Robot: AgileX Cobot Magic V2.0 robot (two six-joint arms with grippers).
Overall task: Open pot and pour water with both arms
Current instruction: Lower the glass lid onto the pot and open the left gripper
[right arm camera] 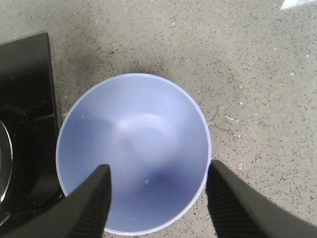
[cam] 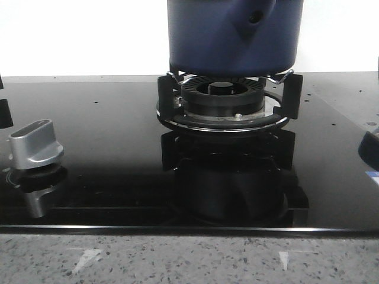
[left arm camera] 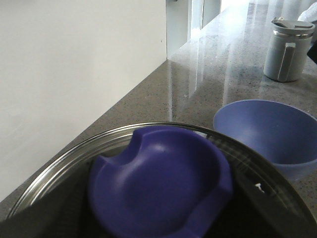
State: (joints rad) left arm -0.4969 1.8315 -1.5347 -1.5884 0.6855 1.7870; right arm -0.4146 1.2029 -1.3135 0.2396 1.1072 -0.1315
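Front view: sitting squarely on the burner's pan supports [cam: 225, 100], the dark blue pot [cam: 234, 35], handle lug with its small hole facing the camera; rim and lid cropped out at the top; silver knob [cam: 35, 142] standing on the black glass hob [cam: 106, 165]; neither gripper appearing here.

Left wrist view: looking down close onto the glass lid [left arm camera: 64, 163] and its blue knob [left arm camera: 161, 186], lid apparently resting on the pot, so opening judged not yet done; lighter blue bowl [left arm camera: 270, 134] waiting just beside on the speckled surface [left arm camera: 198, 89], grey lidded jug [left arm camera: 287, 49] farther off; left gripper fingers not showing, so impossible to tell whether spread or closed.

Right wrist view: hovering above the empty bowl, right gripper [right arm camera: 158, 193] spread wide, dark fingers [right arm camera: 94, 198] framing the rim, holding nothing; hob edge at one side.

Progress: pot not yet lifted; lid removal and pouring both remaining.

Unique to each: lug only in front; lid only from left wrist; bowl's dry interior only from right.
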